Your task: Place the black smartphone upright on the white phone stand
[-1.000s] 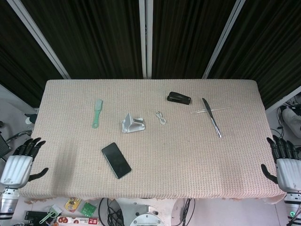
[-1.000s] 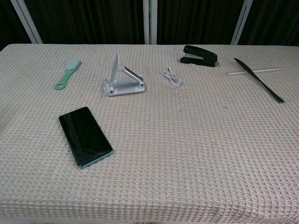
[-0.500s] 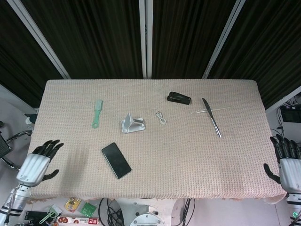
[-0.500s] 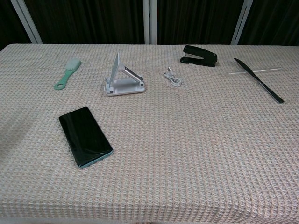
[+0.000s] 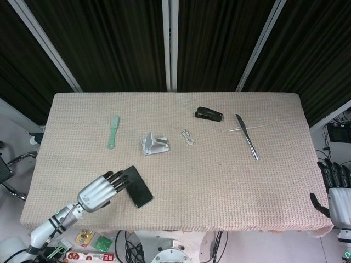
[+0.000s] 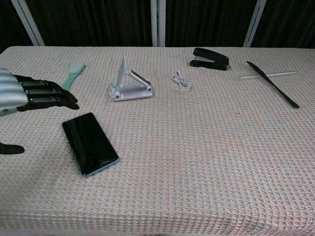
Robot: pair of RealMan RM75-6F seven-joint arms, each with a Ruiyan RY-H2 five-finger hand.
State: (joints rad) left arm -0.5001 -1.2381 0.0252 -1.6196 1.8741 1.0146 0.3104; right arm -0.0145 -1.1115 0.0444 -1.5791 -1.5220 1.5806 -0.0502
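Your bench (image 5: 230,181), a wide surface draped in beige waffle-weave cloth, fills both views, and the big change on it is your left hand (image 5: 101,190): a second ago it hung off the left edge, and now it has swept in over the cloth, silver-backed with dark fingers (image 6: 49,96) stretched flat and apart, grasping nothing, their tips over the far end of the phone. Whether they touch it yet cannot be told. Your right hand (image 5: 334,189) waits off the bench's right edge, fingers up and spread, empty, and has drawn back slightly. The flat black smartphone (image 6: 89,143) lies screen-up and diagonal in the near-left part of the bench, unmoved, with the folding white plastic phone stand (image 6: 128,83) well apart behind it, its back plate raised and cradle facing the robot. That puts you at the reach stage: the pickup is not yet made, and a thin slab flat on soft cloth will likely need an edge levered up before you can grip it. Farther back lie a long steel table knife (image 6: 273,84), a black stapler (image 6: 210,58), a mint-green plastic brush (image 6: 72,76) and a small coiled white cable (image 6: 181,81), none shifted.
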